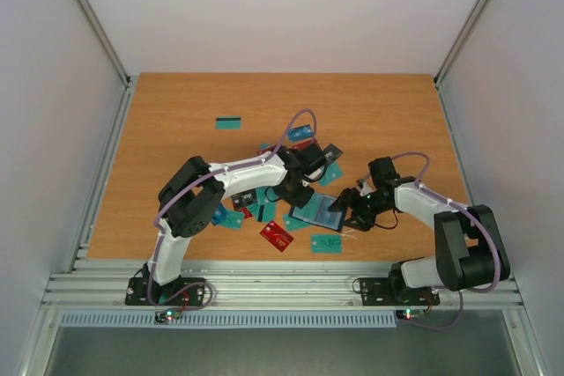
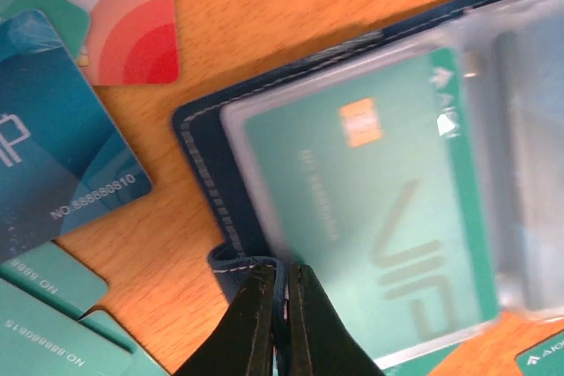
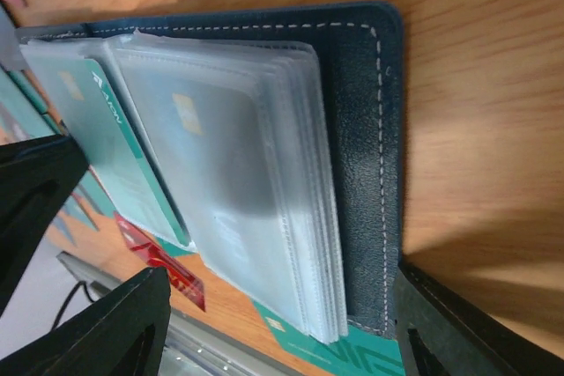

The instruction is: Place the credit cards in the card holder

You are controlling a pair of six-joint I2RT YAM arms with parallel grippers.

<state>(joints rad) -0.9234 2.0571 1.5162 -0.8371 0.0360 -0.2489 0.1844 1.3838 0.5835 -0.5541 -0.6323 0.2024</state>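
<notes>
"Toward the near edge of the table, between the two arms, what's lying there?"

"The card holder, open and flat, with its clear sleeves fanned upward. Loose credit cards lie scattered around it."

"Why is the left gripper on it?"

"Its jaws are pinched tight on the navy cover's stitched edge. I'd judge that pins the holder so it can't slide or fold shut."

"And the right gripper?"

"Spread wide, one finger on each side of the sleeve stack, carrying nothing. It looks placed to work the sleeves, though I can't tell whether it touches them."

"Anything loaded?"

"One teal-green card sits inside a sleeve. Another sleeve shows a chip through frosted plastic, but the card's colour is unreadable."

"What else is unclear?"

"How many sleeves are full. The clasp tab isn't visible. From above the arms cover much of the holder, and the left wrist view blurs toward its right side."
</notes>
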